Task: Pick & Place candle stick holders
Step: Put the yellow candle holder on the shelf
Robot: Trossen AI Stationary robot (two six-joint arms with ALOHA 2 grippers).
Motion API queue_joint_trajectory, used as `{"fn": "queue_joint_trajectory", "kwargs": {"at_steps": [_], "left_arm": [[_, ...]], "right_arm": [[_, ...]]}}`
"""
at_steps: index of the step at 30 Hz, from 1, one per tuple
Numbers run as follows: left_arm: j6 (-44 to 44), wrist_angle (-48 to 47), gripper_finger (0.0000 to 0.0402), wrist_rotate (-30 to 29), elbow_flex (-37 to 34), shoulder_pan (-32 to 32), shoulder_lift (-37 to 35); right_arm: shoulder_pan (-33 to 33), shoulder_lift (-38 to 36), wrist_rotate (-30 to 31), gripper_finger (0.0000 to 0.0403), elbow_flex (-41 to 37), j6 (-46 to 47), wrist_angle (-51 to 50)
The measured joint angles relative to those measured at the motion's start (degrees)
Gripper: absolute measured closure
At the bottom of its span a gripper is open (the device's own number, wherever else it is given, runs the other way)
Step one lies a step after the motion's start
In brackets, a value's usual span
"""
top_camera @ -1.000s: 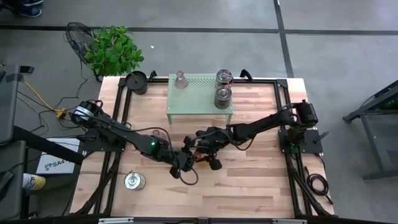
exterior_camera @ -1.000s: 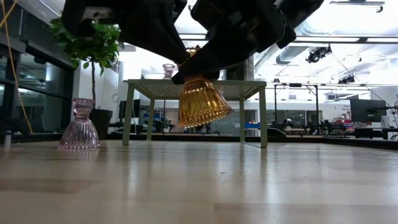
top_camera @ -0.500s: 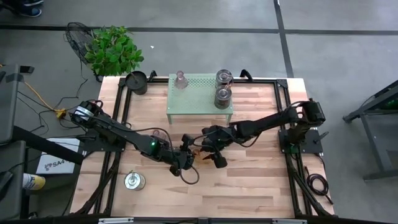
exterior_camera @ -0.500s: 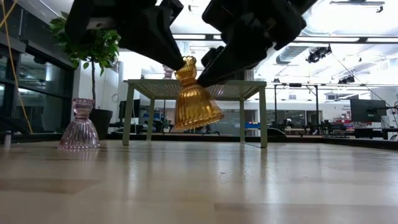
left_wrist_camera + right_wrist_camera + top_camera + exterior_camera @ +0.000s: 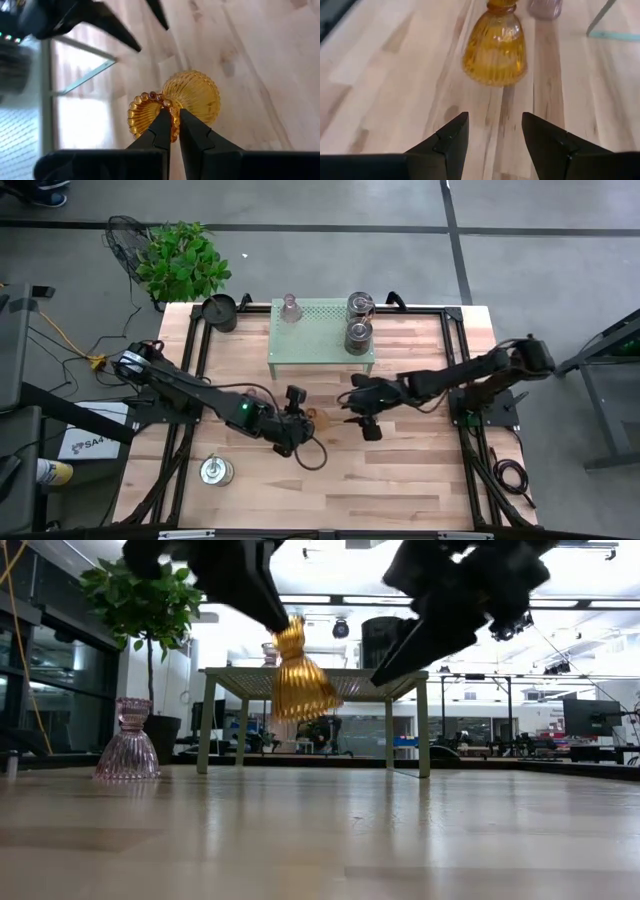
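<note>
Hanging tilted from the left gripper (image 5: 172,131), the ribbed amber holder (image 5: 192,97) glows.

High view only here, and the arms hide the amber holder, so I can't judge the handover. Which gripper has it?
Observer: The left gripper is shut on the beaded top rim of the amber holder.
Operator: Is it off the table?
Observer: Yes. In the low view it hangs tilted, clear of the wooden table.
Operator: And the right gripper?
Observer: The right gripper is open and empty, with the holder ahead of it beyond its fingertips.
Operator: Anything near at table level?
Observer: A pink glass holder stands upright on the table, off to one side.
</note>
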Motion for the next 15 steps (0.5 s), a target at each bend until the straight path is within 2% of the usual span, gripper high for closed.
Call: {"fn": "queue_joint_trajectory", "kwargs": {"at_steps": [7,15], "left_arm": [[-5.63,-14.31,0.039,-3.3,11.05,1.58,-0.02],[-7.9,-20.72,0.039,-3.21,18.5,9.66,-0.04]], "right_arm": [[0.17,-7.82,0.03,0.0224,-11.49,4.58,12.76],[0.29,-10.91,0.04,0.0224,-16.84,7.08,16.46]]}}
